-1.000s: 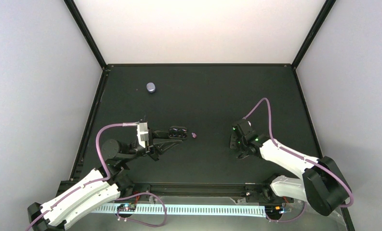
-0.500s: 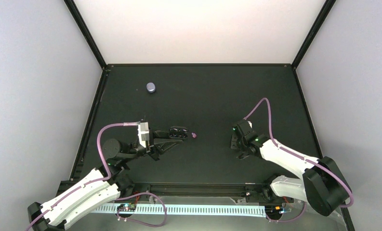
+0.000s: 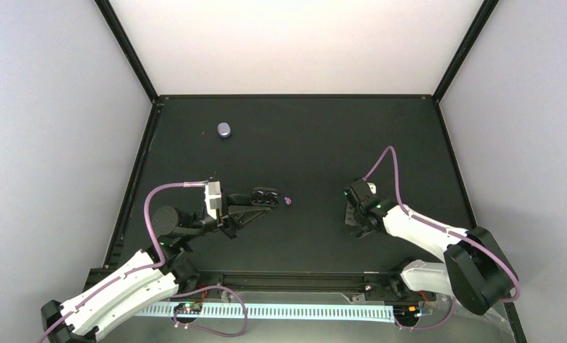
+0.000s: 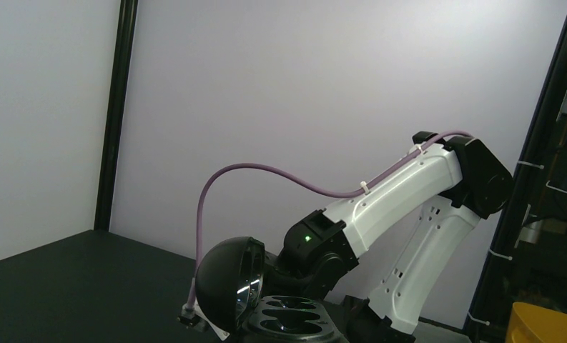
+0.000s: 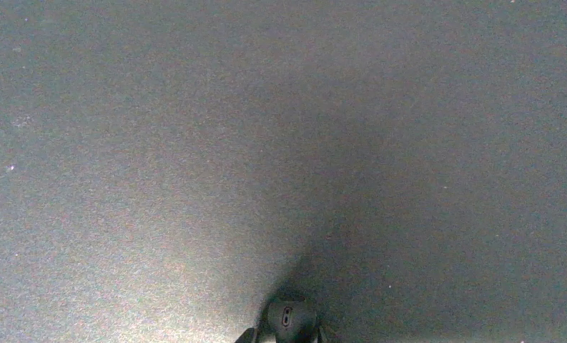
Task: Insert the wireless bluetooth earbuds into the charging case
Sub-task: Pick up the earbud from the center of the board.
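Top external view gives us the layout. Left of centre, our left gripper point(image 3: 259, 202) is clamped on the charging case point(image 3: 264, 194), whose lid is swung open. The left wrist view shows both wells point(image 4: 286, 314) empty and the shell dark. Just right of the case, one earbud point(image 3: 288, 201) lies lilac on the table point(image 3: 302, 143), not touching the case. Right of centre, our right gripper point(image 3: 354, 216) points down at the table. At the bottom edge of the right wrist view, its tips stand narrowly either side of a second earbud point(image 5: 287, 319), which looks grey here. We cannot tell whether they touch it. We judge the buds light, hard, smooth and rounded, so a hard pinch could squirt them out. We would take each gently across its widest part. A lavender pebble point(image 3: 224, 129) sits upper left, well apart.
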You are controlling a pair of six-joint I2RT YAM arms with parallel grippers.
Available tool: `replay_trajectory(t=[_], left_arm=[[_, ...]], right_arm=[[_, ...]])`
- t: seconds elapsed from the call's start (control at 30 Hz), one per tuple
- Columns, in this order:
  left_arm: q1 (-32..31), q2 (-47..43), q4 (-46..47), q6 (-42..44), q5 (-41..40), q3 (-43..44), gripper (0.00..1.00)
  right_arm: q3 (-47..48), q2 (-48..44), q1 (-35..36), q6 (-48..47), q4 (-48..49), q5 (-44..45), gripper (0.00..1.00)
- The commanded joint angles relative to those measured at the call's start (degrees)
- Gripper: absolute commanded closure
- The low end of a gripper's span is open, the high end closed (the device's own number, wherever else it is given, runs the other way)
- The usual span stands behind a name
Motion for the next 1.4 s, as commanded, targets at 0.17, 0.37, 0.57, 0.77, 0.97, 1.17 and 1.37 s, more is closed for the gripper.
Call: replay_trajectory(t=[0.17,0.37,0.57,0.77,0.97,1.17,1.37], left_arm=[[0.3,0.3,0.1,0.4,1.0,1.6,0.98],[0.3,0.1,0.0,0.5,1.0,1.6,0.98],[0.2,0.1,0.0,0.6,0.9,1.6,0.99],[0.3,0.2,0.1,0.5,0.9,1.6,0.98],[0.3,0.3,0.0,0.6,0.9,1.6,0.98],[0.3,0.4,-0.1,0.6,0.9,1.6,0.98],[0.3,0.6,0.1,0.7,1.1,1.6,0.98]], right_arm=[[-0.7,-0.2,0.2,0.5,-1.9,1.4,0.82],[-1.1,-2.4,0.2,0.8,-2.0,1.6,0.82],[-1.2,-3.5,0.2,0.8,-1.9,1.8,0.82],[-1.1,-3.6,0.2,0.2,-1.6,1.9,0.86],[-0.9,-3.4,0.2,-0.2,-1.2,2.3,0.9],[-0.9,-4.3,0.2,0.0,-1.4,2.5,0.99],[1.6,-9.0,0.2,-1.8,-3.5,2.3,0.99]])
